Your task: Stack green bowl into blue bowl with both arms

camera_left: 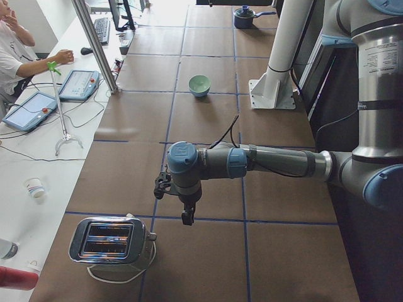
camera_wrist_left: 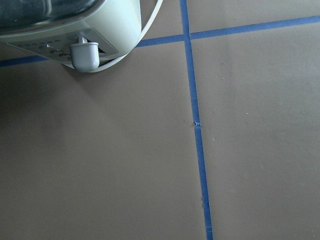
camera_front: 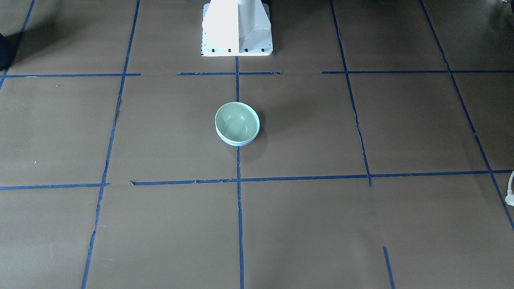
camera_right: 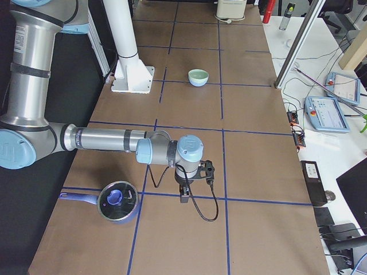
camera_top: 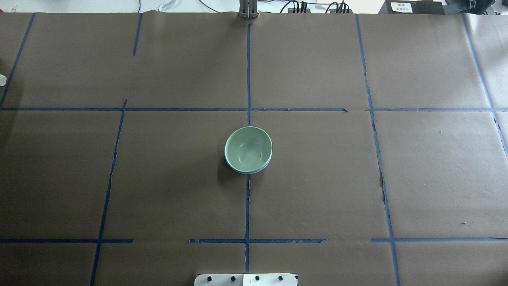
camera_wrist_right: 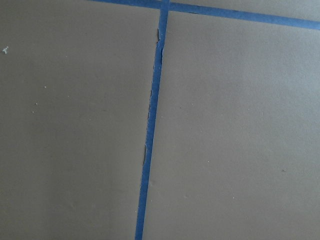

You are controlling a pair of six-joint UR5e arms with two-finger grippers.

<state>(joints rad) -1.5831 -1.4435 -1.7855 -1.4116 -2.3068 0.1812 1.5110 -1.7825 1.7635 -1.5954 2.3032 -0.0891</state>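
Observation:
The green bowl point(camera_front: 237, 121) sits nested inside the blue bowl point(camera_front: 237, 143) at the middle of the table. Only a thin pale blue rim shows under it. The stack also shows in the overhead view, green bowl point(camera_top: 248, 149) over blue bowl point(camera_top: 249, 172), and small in both side views point(camera_left: 199, 84) point(camera_right: 198, 76). No arm is near the bowls. My left gripper point(camera_left: 187, 217) hangs high over the table near the toaster. My right gripper point(camera_right: 184, 197) hangs clear of the table beside a blue pot. I cannot tell whether either is open or shut.
A chrome toaster point(camera_left: 110, 240) stands at the table's left end and shows in the left wrist view point(camera_wrist_left: 75, 25). A blue lidded pot point(camera_right: 117, 201) sits at the right end. The white pedestal point(camera_front: 237, 28) stands behind the bowls. An operator point(camera_left: 12, 50) sits beside the table.

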